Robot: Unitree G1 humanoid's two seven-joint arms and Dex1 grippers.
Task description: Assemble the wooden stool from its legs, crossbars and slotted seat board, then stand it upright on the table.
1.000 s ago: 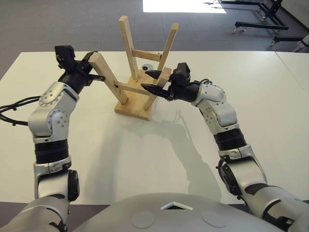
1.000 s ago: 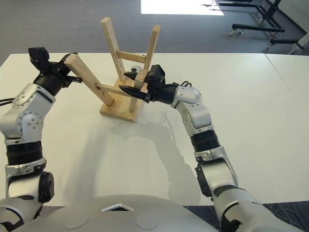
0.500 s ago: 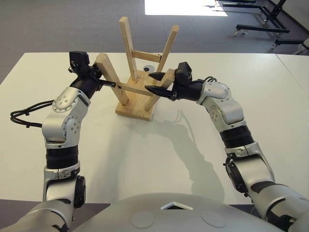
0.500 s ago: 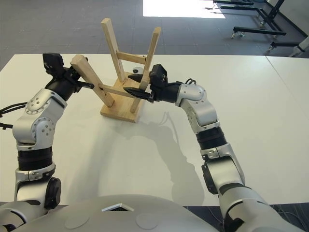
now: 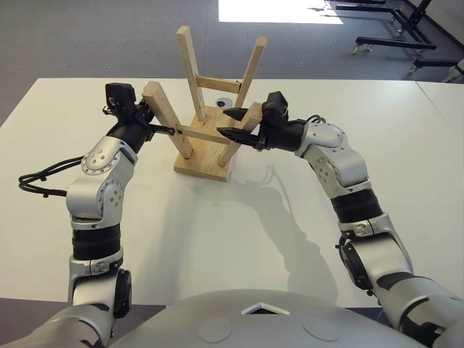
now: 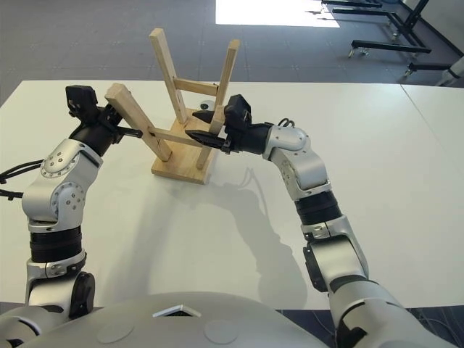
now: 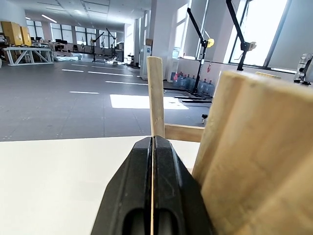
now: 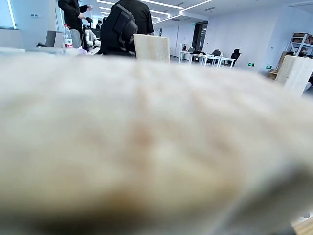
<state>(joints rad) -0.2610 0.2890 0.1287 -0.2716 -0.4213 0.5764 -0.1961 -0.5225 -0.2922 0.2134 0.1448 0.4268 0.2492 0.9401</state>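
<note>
Right gripper (image 5: 222,123): its fingers are spread, side by side, at the near right leg (image 5: 233,146) of the stool; whether the pads press the wood cannot be told. The white table (image 5: 217,239) carries the wooden stool (image 5: 196,94), inverted at its far middle. The seat board (image 5: 199,162) lies flat on the tabletop and the four legs point upward. The two far legs (image 5: 254,65) splay apart as they rise and are joined by the far crossbar (image 5: 220,84). The near left leg (image 5: 165,116) leans toward the robot's left, and the near crossbar (image 5: 199,133) runs from it to the near right leg. Left gripper (image 7: 152,144): its fingers are closed together with nothing between them, tips just beside the near left leg, above where the near crossbar meets it.
</note>
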